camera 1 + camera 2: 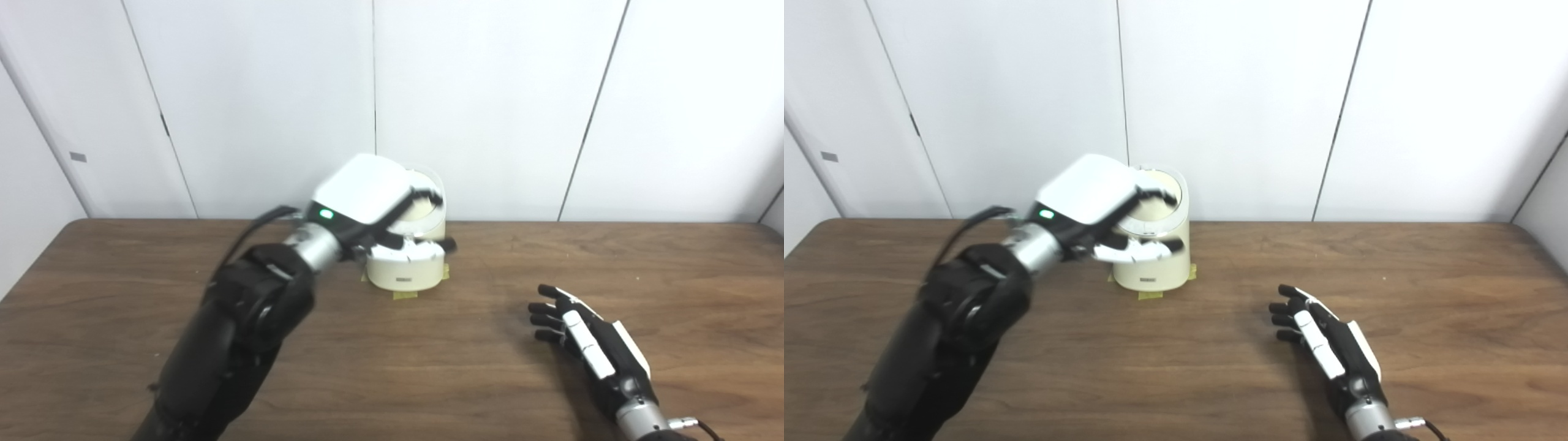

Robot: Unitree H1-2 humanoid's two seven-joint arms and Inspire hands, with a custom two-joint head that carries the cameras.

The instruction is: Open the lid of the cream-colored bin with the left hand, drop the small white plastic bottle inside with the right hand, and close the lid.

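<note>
**Robot's left hand at the lid of a cream bin, right hand idle above the table**

The dark left arm (937, 331) rises from the lower left corner toward the bin (1151, 269), the landmark of the scene, which stands at the far middle of the brown wooden table (1427, 275), close to the white panelled wall (1243, 92). The bin is a small, rounded, cream-coloured tub with a glossy side, a small dark label low on its front and strips of yellowish tape (1150, 296) under its base. Its round lid (1156, 205), cream in the middle with a paler rim, shows tilted toward the camera; whether it is fully raised cannot be told, since the hand covers part of it. The left hand (1102, 211), white-backed with a green light near the wrist, sits at the bin's left and top, its fingers (1157, 196) curled over the lid's upper edge and the thumb reaching across the bin's front below. The hand is blurred, so a firm grip on the lid cannot be confirmed.

To the right of the bin and nearer the camera, well apart from it, the right hand (1323, 337) lies low over the table, fingers (1283, 305) spread and holding nothing, pointing roughly back toward the bin. The small white bottle cannot be made out in either view.
</note>
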